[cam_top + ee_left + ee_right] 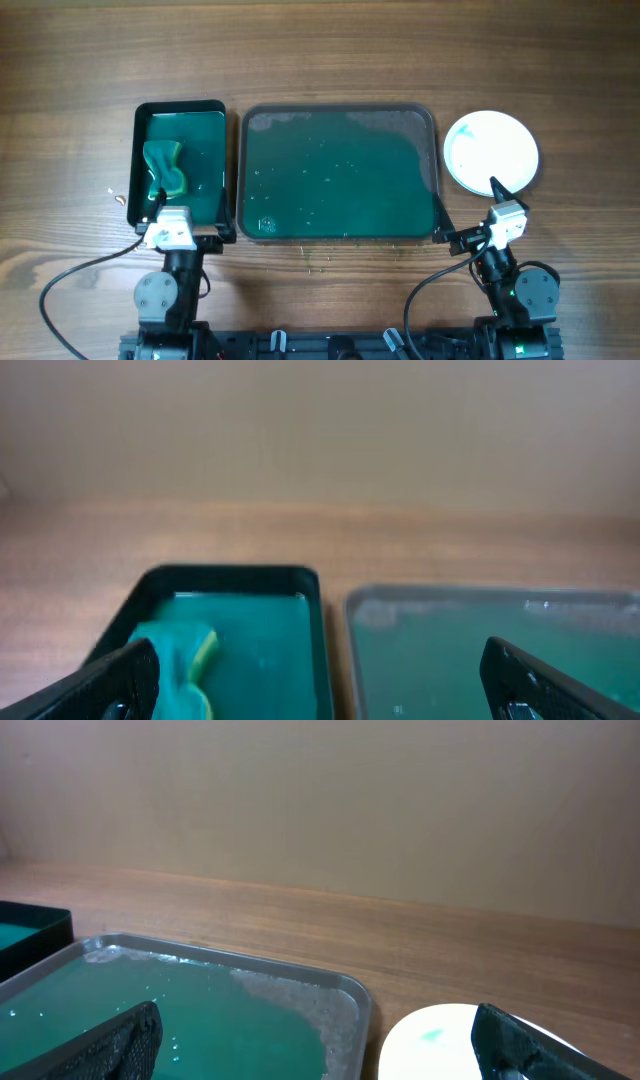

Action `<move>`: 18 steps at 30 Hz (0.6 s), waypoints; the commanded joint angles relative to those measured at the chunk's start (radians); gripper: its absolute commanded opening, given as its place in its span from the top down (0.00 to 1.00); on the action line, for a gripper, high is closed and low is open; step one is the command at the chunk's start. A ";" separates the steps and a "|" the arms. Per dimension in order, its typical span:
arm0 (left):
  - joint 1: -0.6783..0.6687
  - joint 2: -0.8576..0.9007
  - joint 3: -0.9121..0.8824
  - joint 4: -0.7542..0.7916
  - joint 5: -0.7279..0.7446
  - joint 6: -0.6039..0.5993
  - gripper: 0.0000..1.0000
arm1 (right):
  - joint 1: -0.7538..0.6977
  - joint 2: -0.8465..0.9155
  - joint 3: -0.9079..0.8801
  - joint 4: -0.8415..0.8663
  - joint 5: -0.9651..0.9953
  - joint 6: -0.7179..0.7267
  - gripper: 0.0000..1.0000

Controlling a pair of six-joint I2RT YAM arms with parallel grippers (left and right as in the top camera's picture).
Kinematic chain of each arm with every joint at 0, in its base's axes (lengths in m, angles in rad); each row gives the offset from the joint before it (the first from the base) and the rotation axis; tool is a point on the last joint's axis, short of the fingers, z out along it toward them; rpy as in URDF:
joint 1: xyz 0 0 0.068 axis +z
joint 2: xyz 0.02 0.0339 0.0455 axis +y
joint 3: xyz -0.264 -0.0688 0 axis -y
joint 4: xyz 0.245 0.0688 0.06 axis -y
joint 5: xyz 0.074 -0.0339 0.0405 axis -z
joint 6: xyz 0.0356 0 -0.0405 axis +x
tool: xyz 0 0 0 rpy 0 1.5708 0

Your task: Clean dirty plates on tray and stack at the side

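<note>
Overhead, you've got one tray in the middle of the worktop and one smaller tray with one sponge on its left. The plates sit right of it as one white round, stack count unclear. Both arms sit folded at the near edge. Left wrist: left tool spread wide, gripping nothing. Right wrist: right tool likewise.

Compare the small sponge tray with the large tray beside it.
The small tray is narrow with a black rim; the large tray is wider with a grey rim. The small tray holds a green sponge; the large tray holds only droplets and pale residue. Both are rectangular and green inside.
</note>
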 commanded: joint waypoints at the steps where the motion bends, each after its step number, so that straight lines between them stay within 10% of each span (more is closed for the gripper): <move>1: 0.006 -0.011 -0.009 0.000 0.016 0.012 0.00 | 0.007 -0.008 -0.001 0.003 0.000 -0.006 0.00; 18: 0.007 -0.009 -0.009 0.000 0.023 0.012 0.00 | 0.007 -0.008 -0.001 0.003 0.000 -0.006 0.00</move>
